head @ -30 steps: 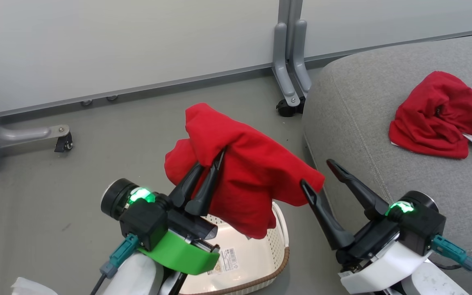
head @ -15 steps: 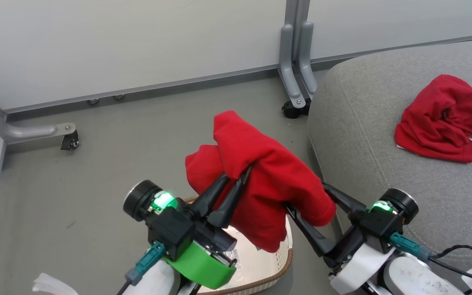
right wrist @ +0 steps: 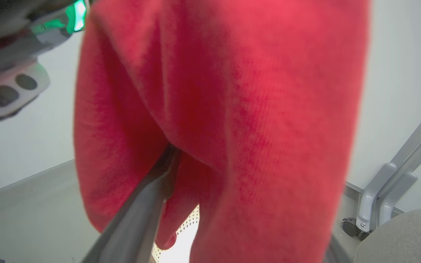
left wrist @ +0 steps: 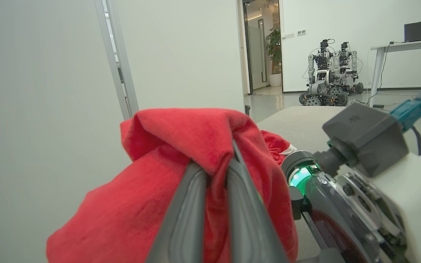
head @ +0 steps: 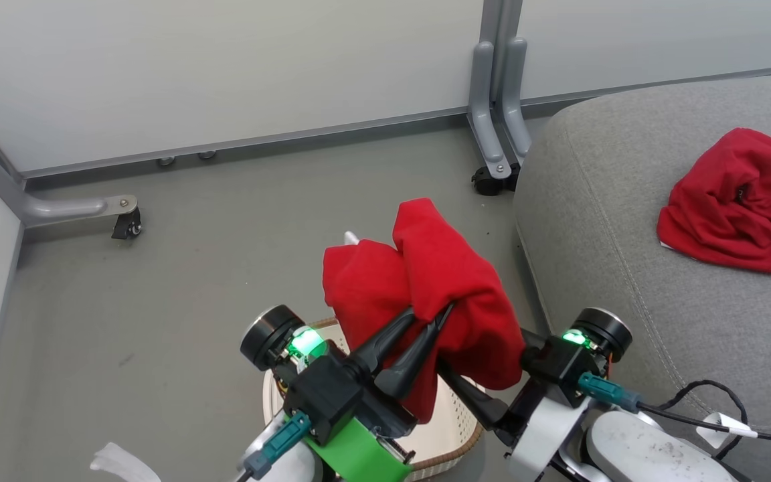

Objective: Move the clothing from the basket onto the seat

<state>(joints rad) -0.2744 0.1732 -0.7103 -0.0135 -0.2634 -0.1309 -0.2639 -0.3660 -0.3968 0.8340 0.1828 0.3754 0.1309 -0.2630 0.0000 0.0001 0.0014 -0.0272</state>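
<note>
Over grey floor (head: pixel 191 268) and the basket (head: pixel 456 428), the left gripper (head: pixel 434 311) pinches a red garment (head: pixel 439 268) hanging lengthwise downward, the right gripper (head: pixel 482 361) spread wide beneath it; another garment (head: pixel 727 207) lies on the seat (head: pixel 593 234), right.

One red garment (head: pixel 425 281) hangs bunched above the cream basket (head: pixel 454 420) (brown rim); the other garment (head: pixel 733 201) lies crumpled on the grey seat (head: pixel 600 221).

Robotics lab in office-style room: parked wheeled robots (left wrist: pixel 329 78) by white wall (left wrist: pixel 360 22), desk (left wrist: pixel 408 46) with cables (left wrist: pixel 383 64), potted plant (left wrist: pixel 275 51) near doorway (left wrist: pixel 260 44), partition panels (head: pixel 225 67) on castors (head: pixel 128 229), grey floor (head: pixel 158 301).
</note>
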